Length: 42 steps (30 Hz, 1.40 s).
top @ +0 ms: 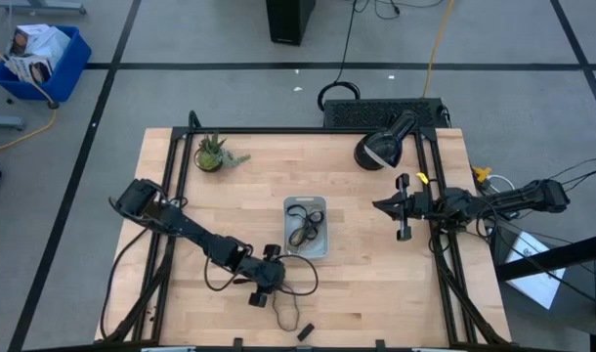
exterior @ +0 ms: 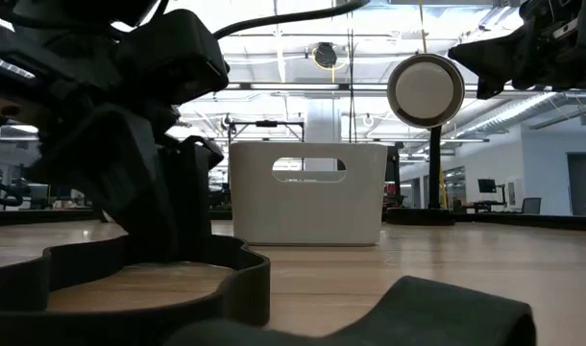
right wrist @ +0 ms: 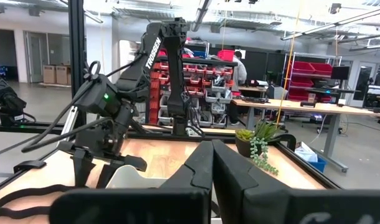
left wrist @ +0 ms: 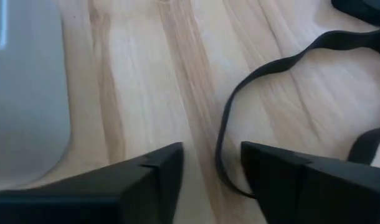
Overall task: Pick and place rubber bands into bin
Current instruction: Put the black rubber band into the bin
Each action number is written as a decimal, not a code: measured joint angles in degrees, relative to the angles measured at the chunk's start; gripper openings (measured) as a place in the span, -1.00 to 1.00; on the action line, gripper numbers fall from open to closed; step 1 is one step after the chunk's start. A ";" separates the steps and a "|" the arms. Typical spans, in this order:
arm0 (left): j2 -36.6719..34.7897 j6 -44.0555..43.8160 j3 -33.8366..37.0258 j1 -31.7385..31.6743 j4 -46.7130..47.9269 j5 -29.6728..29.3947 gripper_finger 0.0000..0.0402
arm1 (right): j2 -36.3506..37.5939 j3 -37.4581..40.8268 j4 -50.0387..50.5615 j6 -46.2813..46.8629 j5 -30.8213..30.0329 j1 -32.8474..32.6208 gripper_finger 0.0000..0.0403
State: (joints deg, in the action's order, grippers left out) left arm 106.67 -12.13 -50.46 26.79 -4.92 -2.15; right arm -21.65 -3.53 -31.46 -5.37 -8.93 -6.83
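Note:
The bin stands mid-table with several tan and black rubber bands inside; it also shows in the low view and the left wrist view. A black rubber band lies flat on the table just in front of the bin. My left gripper is open and low over the band's back end, and one strand runs between its fingers. My right gripper is shut and empty, held high to the right of the bin. My left gripper's open fingers stand on either side of the black band's strand, pointing down at the table. The band lies slack on the wood. I cannot tell whether a finger touches it.
A small black block lies near the front edge. A potted plant stands at the far left and a black lamp at the far right. Bare wood lies right of the bin.

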 joint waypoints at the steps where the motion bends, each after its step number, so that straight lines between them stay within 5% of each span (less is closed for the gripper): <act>1: 0.04 0.51 0.00 -0.04 0.12 0.03 -0.26 | 0.00 0.00 0.00 0.00 -0.01 -0.01 -1.00; 5: 0.10 2.92 0.00 -0.19 0.30 0.27 -0.82 | 0.00 0.00 0.00 0.00 -0.02 -0.02 -1.00; 7: -0.05 4.46 0.02 -0.53 0.30 0.92 -0.93 | 0.00 0.00 -0.02 -0.01 -0.02 0.00 -1.00; 12: -4.33 11.46 0.48 -0.88 2.21 0.80 -0.97 | 0.00 0.02 -0.02 0.01 -0.02 -0.01 -1.00; 21: -23.87 18.82 4.77 -1.06 7.38 -9.15 -0.98 | -0.02 0.02 0.04 0.02 -0.02 0.00 -1.00; 33: -52.47 21.01 39.20 -4.15 -31.92 -15.22 -0.99 | 0.00 0.02 0.07 -0.24 -0.02 0.00 -1.00; 42: -62.74 18.50 47.18 -8.71 -34.26 -16.04 -0.99 | -0.61 0.02 0.04 -1.18 -0.31 -0.02 -1.00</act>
State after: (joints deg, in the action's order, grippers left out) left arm 43.94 6.37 -3.28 18.08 -39.18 -18.20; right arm -22.26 -3.51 -31.42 -6.55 -9.23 -6.85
